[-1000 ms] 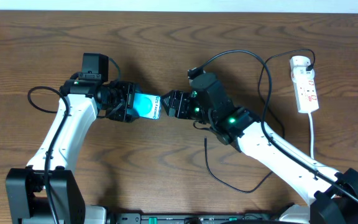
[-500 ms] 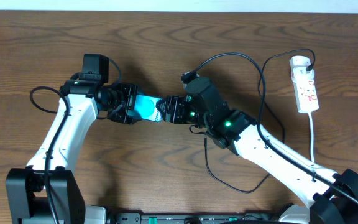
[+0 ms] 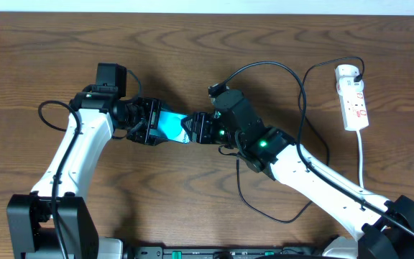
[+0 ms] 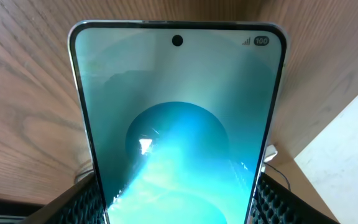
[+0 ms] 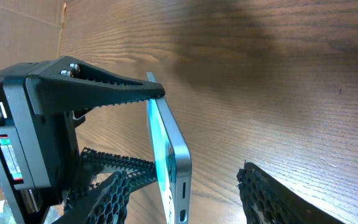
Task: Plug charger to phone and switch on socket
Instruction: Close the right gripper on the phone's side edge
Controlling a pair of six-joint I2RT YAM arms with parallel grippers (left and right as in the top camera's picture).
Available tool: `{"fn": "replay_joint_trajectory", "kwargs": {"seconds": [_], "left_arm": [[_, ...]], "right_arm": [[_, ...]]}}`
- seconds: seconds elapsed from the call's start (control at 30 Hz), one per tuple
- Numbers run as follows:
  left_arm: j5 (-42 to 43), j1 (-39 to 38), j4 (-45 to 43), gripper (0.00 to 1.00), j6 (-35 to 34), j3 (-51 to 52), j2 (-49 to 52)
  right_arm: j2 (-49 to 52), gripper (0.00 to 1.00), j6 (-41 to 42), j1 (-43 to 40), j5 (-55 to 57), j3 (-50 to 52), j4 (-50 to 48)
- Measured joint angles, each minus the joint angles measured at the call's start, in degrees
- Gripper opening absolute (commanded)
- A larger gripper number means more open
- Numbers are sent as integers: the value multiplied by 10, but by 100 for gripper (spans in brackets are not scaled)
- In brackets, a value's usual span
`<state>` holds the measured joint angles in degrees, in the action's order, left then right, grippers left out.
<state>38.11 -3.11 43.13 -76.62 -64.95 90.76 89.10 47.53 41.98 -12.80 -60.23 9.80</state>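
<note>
Now, overhead, phone (image 3: 171,124): mid-desk with its lit screen up. One end is clamped in the left end effector (image 3: 155,124) and the other points at the right one.
Overhead, right end effector (image 3: 191,130): right up against the phone's free end. The spread of its fingers cannot be told from above.
Overhead, charger (image 3: 305,108): the black cable runs from the top end of the socket (image 3: 353,97) and loops over the desk (image 3: 192,43) and under the right arm. Its small tip is not clearly seen.
Overhead, socket: at the far right of the desk, well apart from both end effectors.
Left wrist, phone (image 4: 179,124): fills the view with the screen glowing. The fingers (image 4: 87,200) press on both long edges, grasping it.
Right wrist, phone (image 5: 174,163): seen edge-on, and the port at its end looks empty.
Right wrist, right end effector: released. Its fingers (image 5: 272,200) are spread wide on either side of the phone's end, with bare wood in the gap and no plug between them.
Progress: the phone is held out ready. By my reading the cable is not yet in the port and the switch is not yet pressed, so both main steps remain.
</note>
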Motion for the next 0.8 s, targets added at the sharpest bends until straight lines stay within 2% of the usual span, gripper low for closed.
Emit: {"fn": "replay_joint_trajectory", "kwargs": {"seconds": [0.8], "left_arm": [[36, -2, 30, 7, 2, 0, 0]], "right_arm": [[0, 53, 0, 24, 1, 0, 15]]}}
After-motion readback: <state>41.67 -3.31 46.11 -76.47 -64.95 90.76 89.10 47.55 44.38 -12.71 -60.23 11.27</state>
